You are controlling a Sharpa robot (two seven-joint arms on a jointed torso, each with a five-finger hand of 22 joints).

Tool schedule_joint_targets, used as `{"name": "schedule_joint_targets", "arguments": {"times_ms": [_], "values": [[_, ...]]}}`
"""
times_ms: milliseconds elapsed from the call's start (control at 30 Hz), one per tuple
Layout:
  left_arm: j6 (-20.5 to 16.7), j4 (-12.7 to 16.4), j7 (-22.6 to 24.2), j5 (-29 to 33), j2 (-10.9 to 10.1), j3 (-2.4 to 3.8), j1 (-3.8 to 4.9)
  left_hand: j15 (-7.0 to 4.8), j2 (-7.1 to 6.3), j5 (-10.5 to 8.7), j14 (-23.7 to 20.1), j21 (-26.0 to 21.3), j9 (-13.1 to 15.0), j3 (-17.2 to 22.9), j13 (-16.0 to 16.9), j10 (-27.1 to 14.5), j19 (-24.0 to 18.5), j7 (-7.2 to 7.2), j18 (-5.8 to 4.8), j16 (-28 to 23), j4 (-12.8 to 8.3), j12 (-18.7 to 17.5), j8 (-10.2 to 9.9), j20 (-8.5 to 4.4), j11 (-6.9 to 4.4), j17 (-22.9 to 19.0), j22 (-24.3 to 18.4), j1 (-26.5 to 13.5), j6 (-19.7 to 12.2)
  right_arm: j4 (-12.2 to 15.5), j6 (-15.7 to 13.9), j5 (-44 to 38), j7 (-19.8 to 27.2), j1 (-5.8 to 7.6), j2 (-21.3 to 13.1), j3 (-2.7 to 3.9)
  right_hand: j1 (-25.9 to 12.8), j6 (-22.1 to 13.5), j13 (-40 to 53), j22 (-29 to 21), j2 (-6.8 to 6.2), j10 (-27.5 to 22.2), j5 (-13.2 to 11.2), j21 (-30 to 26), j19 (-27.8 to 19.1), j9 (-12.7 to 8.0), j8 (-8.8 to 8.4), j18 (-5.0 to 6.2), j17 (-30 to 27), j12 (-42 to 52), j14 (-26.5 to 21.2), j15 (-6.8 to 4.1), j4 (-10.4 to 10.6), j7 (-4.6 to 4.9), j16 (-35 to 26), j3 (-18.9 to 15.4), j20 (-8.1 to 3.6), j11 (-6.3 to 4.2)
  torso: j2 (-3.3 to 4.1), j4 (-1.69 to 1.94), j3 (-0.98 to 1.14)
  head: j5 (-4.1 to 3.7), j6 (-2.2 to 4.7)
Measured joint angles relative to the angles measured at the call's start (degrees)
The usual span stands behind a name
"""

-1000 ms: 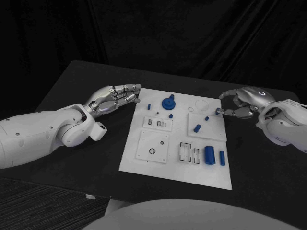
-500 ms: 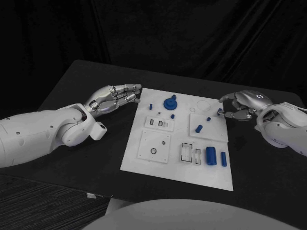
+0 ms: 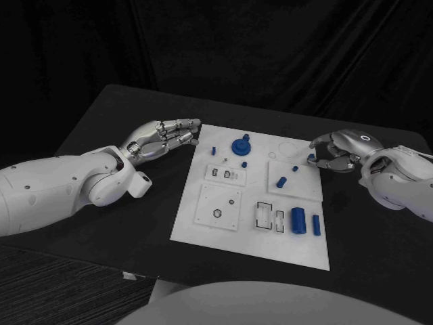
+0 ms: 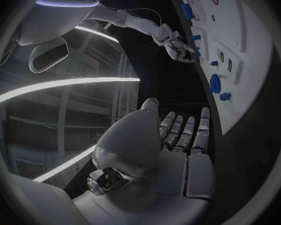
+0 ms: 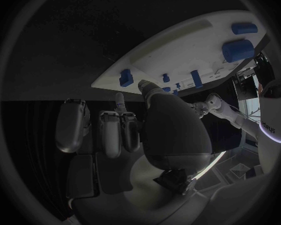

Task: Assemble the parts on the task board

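The white task board lies mid-table. At its 12 o'clock stands a blue round knob; a large blue cylinder lies near 4 o'clock. The right hand hovers at the board's 2 o'clock edge, its fingertips by a small blue part. The left hand rests at 10 o'clock, fingers stretched out, grasping nothing.

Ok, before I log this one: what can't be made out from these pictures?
- The slots on the task board: head view, too small to tell if anything sits in them.
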Motion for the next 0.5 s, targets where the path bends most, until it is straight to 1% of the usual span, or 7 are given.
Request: {"name": "schedule_joint_targets", "arguments": {"times_ms": [67,200,233,300,400,433,500], "values": [[0.0,0.0,0.0,0.0,0.1,0.0,-0.01,0.0,0.0,0.0,0.0,0.0,0.0,0.0,0.0,0.0,0.0,0.0,0.0,0.0,0.0,0.0,0.0,0.0,0.0,0.0,0.0,0.0,0.0,-0.1,0.2,0.0,0.0,-0.09,0.0,0.0,0.0,0.0,0.0,0.0,0.0,0.4,0.0,0.0,0.0,0.0,0.0,0.0,0.0,0.0,0.0,0.0,0.0,0.0,0.0,0.0,0.0,0.36,0.02,-0.02,0.01,0.0,0.0],[0.0,-0.1,0.0,0.0,0.1,-0.01,-0.02,0.0,0.0,0.0,0.0,0.0,0.0,0.0,0.0,0.0,0.0,0.0,0.0,0.0,0.0,0.0,0.0,0.0,0.0,0.0,0.0,0.0,0.0,-0.2,0.6,0.1,-0.1,-0.22,0.1,-0.01,0.0,0.0,0.0,0.0,0.0,0.4,0.0,0.0,0.0,0.0,0.0,0.0,0.0,0.0,0.0,0.0,0.0,0.0,0.0,0.0,0.0,0.4,0.04,-0.03,0.01,0.0,0.0],[0.0,-0.1,0.0,0.0,0.1,-0.01,-0.02,0.0,0.0,0.0,0.0,0.0,0.0,0.0,0.0,0.0,0.0,0.0,0.0,0.0,0.0,0.0,0.0,0.0,0.0,0.0,0.0,0.0,0.0,-0.3,0.7,0.1,-0.1,-0.25,0.1,-0.01,0.0,0.2,0.0,0.0,0.0,0.4,0.0,0.0,0.0,0.0,0.04,0.0,0.0,0.0,0.0,0.0,0.0,-0.21,0.0,0.0,0.0,0.4,0.05,-0.03,0.01,0.0,0.0],[0.1,-0.2,0.0,0.0,0.1,-0.01,-0.04,0.0,0.0,0.0,0.0,0.0,0.0,0.0,0.0,0.0,0.0,0.0,-0.01,0.0,0.0,0.0,0.0,0.0,0.0,0.0,0.0,0.0,0.0,-0.4,0.8,0.1,-0.1,-0.3,0.1,-0.01,0.0,0.7,0.0,0.0,0.0,0.4,0.0,0.0,0.0,0.0,0.51,0.0,0.0,0.0,0.0,0.01,0.0,0.14,0.0,0.0,0.0,0.4,0.06,-0.03,0.01,0.0,0.0],[0.1,-0.2,0.0,0.0,0.1,-0.01,-0.05,0.0,0.0,0.0,0.0,0.0,0.0,0.0,0.0,0.0,0.0,0.0,0.0,0.0,0.0,0.0,0.0,0.0,0.0,0.0,0.0,0.0,0.0,-0.5,1.1,0.1,-0.1,-0.36,0.2,-0.01,0.0,0.8,0.0,0.0,0.0,0.4,0.0,0.0,0.0,0.0,0.83,0.0,0.0,0.0,0.0,0.01,0.0,0.02,0.0,0.0,0.0,0.4,0.06,-0.04,0.02,-0.01,0.0],[0.1,-0.2,0.0,0.0,0.1,-0.01,-0.05,0.0,0.0,0.0,0.0,0.0,0.0,0.0,0.0,0.0,0.0,0.0,0.0,0.0,0.0,0.0,0.0,0.0,0.0,0.0,0.0,0.0,0.0,-0.5,1.2,0.1,-0.1,-0.38,0.2,-0.01,0.5,0.8,0.0,0.0,0.46,0.4,0.0,0.0,0.0,0.0,0.83,0.0,0.0,0.0,0.0,0.01,0.0,0.03,0.0,0.0,0.01,0.4,0.06,-0.05,0.02,-0.01,0.0],[0.1,-0.2,0.0,0.0,0.2,-0.01,-0.06,0.0,0.0,0.0,0.0,0.0,0.0,0.0,0.0,0.0,0.0,0.0,0.0,0.0,0.0,0.0,0.0,0.0,0.0,0.0,0.0,0.0,0.0,-0.6,1.3,0.1,-0.1,-0.42,0.2,-0.01,1.4,1.0,0.0,0.0,0.21,0.4,0.0,0.0,0.0,0.0,0.83,0.0,0.0,0.0,0.0,0.02,0.0,0.2,0.0,0.0,0.01,0.4,0.07,-0.05,0.02,-0.01,0.0]]}}
